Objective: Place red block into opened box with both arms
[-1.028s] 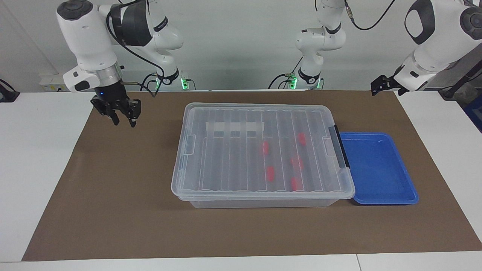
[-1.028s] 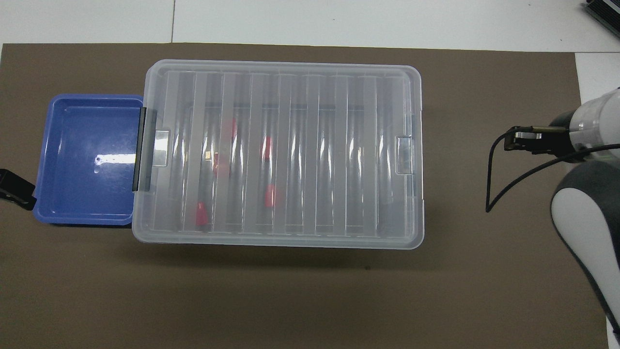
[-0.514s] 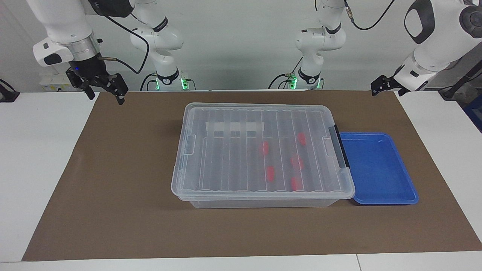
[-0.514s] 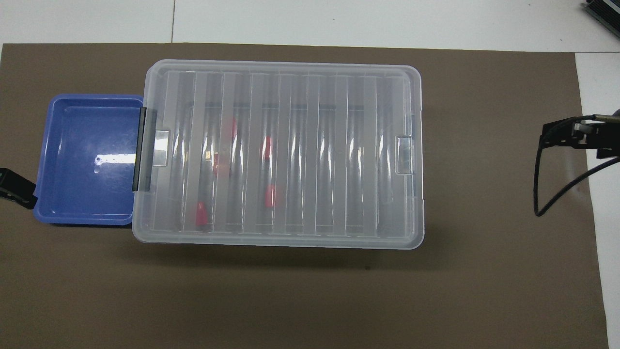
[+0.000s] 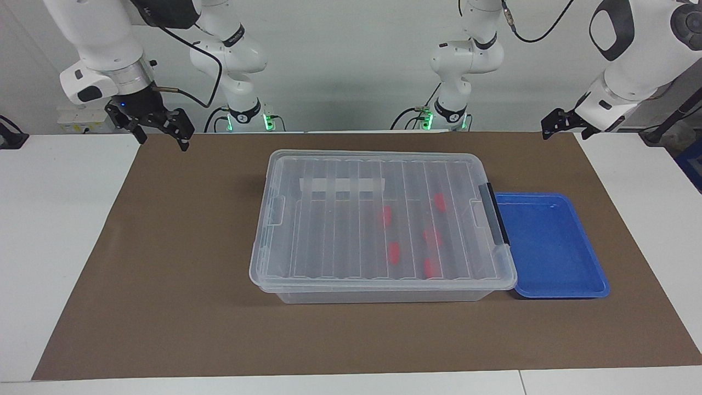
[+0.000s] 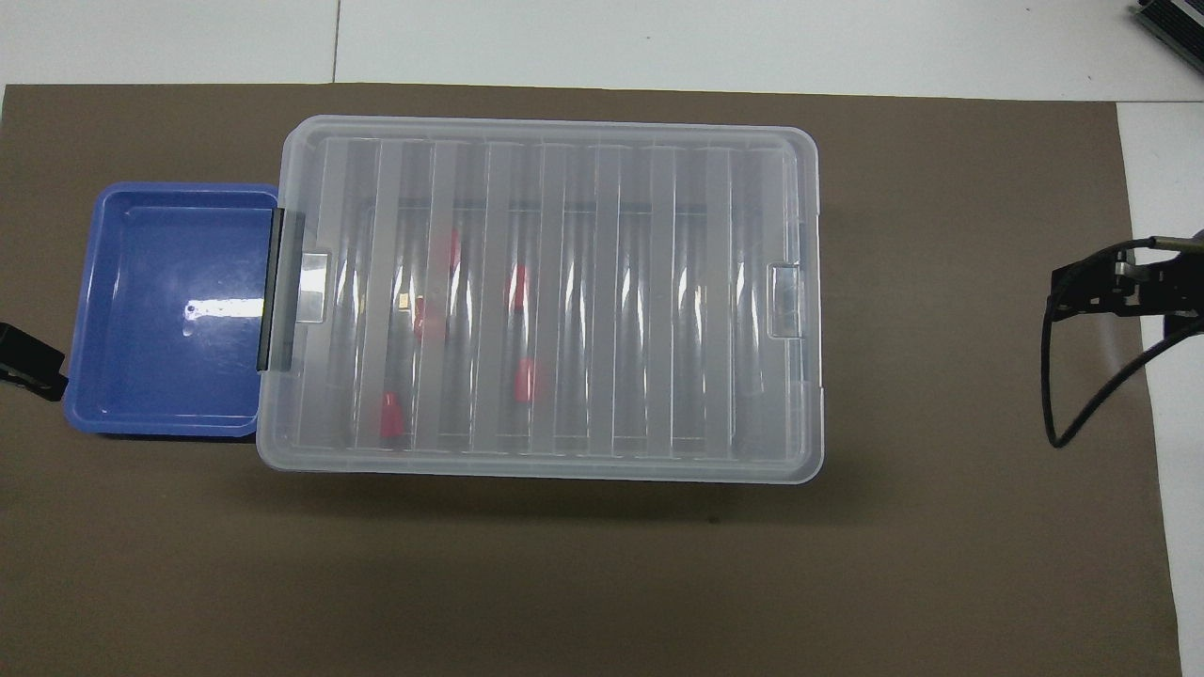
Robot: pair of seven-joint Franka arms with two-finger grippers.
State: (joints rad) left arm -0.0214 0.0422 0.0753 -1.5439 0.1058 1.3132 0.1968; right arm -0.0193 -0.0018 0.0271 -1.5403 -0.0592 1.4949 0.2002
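Facing view: five red blocks (image 5: 394, 252) lie inside the lidded box (image 5: 378, 219); right pincer (image 5: 160, 127), upper left, and left pincer (image 5: 554, 123), upper right, gape empty; task looks finished.

The box (image 5: 378, 219) sits lidded on the brown mat (image 5: 164, 274), five red blocks (image 5: 393, 252) inside. The blue tray (image 5: 548, 247) touches its black-bar end. Both grippers, right gripper (image 5: 159, 129) and left gripper (image 5: 555, 125), hang with jaws apart, well away from the box.
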